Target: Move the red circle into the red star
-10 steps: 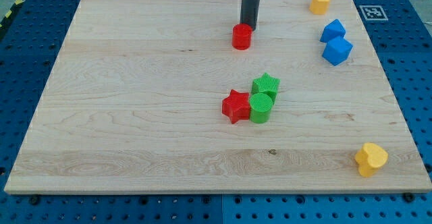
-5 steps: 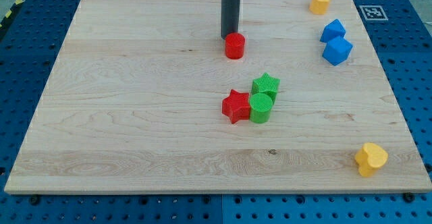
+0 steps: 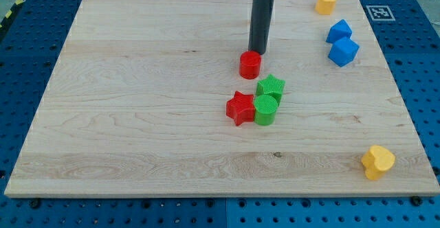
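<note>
The red circle (image 3: 250,64) stands on the wooden board near the middle, a little toward the view's top. My tip (image 3: 256,52) touches its upper right side, with the dark rod rising toward the view's top. The red star (image 3: 240,108) lies below the red circle, slightly to the left, a short gap away. A green circle (image 3: 265,109) touches the red star's right side and a green star (image 3: 271,87) sits just above the green circle, close to the red circle's lower right.
Two blue blocks (image 3: 341,42) lie at the view's upper right. A yellow block (image 3: 326,2) sits at the top right edge and another yellow block (image 3: 377,161) near the bottom right corner. The board's (image 3: 137,118) edges drop to a blue perforated table.
The red circle has been pushed down toward the red star and slightly right. My tip swung from the circle's upper left to its upper right and followed it down.
</note>
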Motion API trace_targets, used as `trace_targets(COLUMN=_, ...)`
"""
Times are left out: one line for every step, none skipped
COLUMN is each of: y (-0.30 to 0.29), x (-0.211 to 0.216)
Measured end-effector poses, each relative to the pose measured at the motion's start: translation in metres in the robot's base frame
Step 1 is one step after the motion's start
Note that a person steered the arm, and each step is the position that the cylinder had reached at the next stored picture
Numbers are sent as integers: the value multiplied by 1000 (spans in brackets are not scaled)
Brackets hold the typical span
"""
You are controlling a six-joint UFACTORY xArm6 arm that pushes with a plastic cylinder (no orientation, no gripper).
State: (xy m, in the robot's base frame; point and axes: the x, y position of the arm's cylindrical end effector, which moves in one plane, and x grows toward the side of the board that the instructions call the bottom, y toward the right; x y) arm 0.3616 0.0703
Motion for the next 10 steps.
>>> trace_targets(y=1, x=2)
trace_targets(y=1, x=20)
trace_targets(y=1, x=46)
trace_targets(y=-1, x=61)
trace_targets(y=-6, x=42)
trace_targets(y=-17, x=32)
trace_targets(y=-30, x=32)
trace_targets(y=-32, x=34)
trace_targets(y=-27, x=59)
trace_targets(y=-21, x=80)
